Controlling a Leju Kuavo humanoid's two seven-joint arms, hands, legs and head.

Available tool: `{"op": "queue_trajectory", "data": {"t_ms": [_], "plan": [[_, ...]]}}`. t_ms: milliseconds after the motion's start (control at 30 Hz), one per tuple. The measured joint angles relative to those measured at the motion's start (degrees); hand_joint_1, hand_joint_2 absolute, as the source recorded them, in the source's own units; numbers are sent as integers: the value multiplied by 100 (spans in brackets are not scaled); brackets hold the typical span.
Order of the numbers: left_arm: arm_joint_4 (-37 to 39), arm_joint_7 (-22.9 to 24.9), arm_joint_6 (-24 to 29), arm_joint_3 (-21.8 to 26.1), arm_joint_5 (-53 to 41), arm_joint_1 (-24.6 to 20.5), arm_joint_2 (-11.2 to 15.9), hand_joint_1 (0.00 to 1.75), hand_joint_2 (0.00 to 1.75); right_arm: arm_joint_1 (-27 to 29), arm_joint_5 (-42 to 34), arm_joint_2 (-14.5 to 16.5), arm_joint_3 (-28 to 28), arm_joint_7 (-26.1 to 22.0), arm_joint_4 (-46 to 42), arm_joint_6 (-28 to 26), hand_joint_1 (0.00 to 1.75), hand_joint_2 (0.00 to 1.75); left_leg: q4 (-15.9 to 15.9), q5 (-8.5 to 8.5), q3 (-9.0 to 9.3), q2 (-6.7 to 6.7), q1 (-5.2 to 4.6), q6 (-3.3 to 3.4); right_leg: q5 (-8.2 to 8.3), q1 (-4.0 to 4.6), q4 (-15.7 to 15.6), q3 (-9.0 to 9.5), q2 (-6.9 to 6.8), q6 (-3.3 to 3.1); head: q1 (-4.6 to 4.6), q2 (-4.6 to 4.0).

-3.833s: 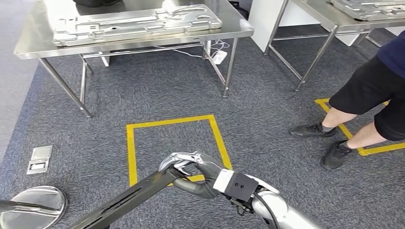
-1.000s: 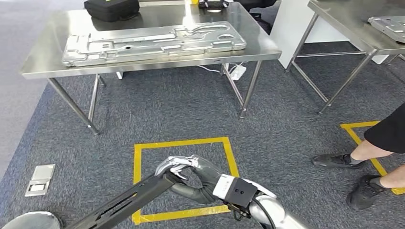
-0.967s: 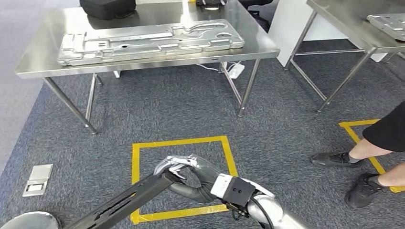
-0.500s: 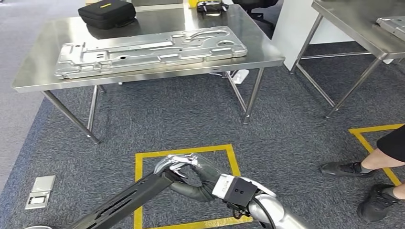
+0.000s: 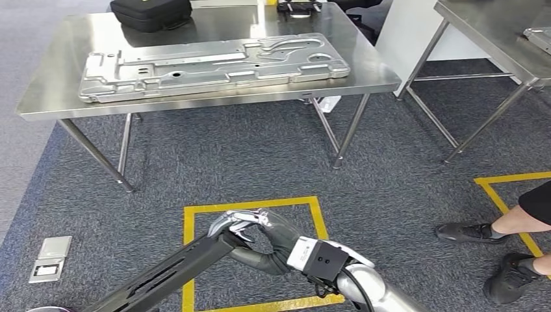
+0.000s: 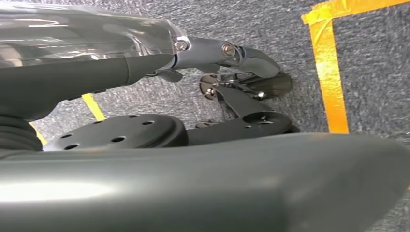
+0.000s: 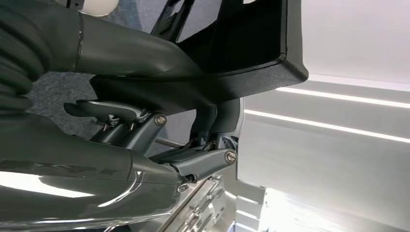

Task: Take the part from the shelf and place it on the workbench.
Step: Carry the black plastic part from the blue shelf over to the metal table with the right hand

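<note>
Long dark part (image 5: 175, 270), slanting well above the carpet, far end gripped in right hand (image 5: 260, 237).

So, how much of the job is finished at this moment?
Pickup looks done: the right hand holds the long dark part well above the carpet. The workbench lies ahead, with a metal panel on it. Reaching it and setting the part down remain.

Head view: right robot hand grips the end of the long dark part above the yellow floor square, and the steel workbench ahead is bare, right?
Not bare. The head view shows the workbench carrying a large stamped metal panel and a black case. The right robot hand does grip the long dark part above the yellow floor square.
</note>
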Motion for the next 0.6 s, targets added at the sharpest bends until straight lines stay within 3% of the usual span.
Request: {"op": "queue_trajectory", "data": {"t_ms": [67,167,267,300,333,400,467,500,600], "plan": [[0,-3,0,0,-1,-2,11,0,175,-2,6,16,-1,-1,-7,0,175,175,-13,-13,18,0,-20,56,10,-20,-49,23,-1,93,-1,0],[0,-14,-3,0,-2,-6,16,0,175,-6,50,39,-4,-8,-38,-5,175,175,-216,49,174,26,19,142,-156,-11,221,-43,-3,107,2,0],[0,-16,-5,0,-3,-5,22,0,175,13,130,31,-12,-13,-46,-40,175,175,-282,46,258,35,38,160,-581,-14,1275,-632,-3,94,7,0],[0,-16,-6,0,-3,1,23,0,175,30,160,26,-18,-13,-46,-55,175,175,-280,28,274,34,41,148,-602,-18,1516,-808,-4,103,7,0],[0,-15,-7,0,-4,10,23,0,175,41,189,21,-25,-13,-46,-73,175,175,-277,7,299,31,48,126,-495,-22,1544,-884,-5,115,6,0],[0,-15,-7,0,-3,22,22,0,175,48,244,16,-44,-10,-48,-113,175,175,-257,-58,376,25,78,56,-7,-40,977,-726,-11,144,7,0],[0,-15,-5,0,0,20,31,0,175,53,301,11,-67,2,-51,-175,175,175,-211,-135,416,18,81,-43,304,-43,372,-499,-9,148,11,1],[1,-15,-5,0,1,17,37,0,175,64,327,6,-82,12,-56,-206,175,175,-192,-163,417,15,75,-88,332,-38,239,-454,-2,120,17,1],[2,-21,-4,0,3,12,43,0,175,122,420,-9,-141,33,-81,-297,175,175,-192,-199,427,15,80,-169,268,-25,225,-451,14,-22,29,1]]}}
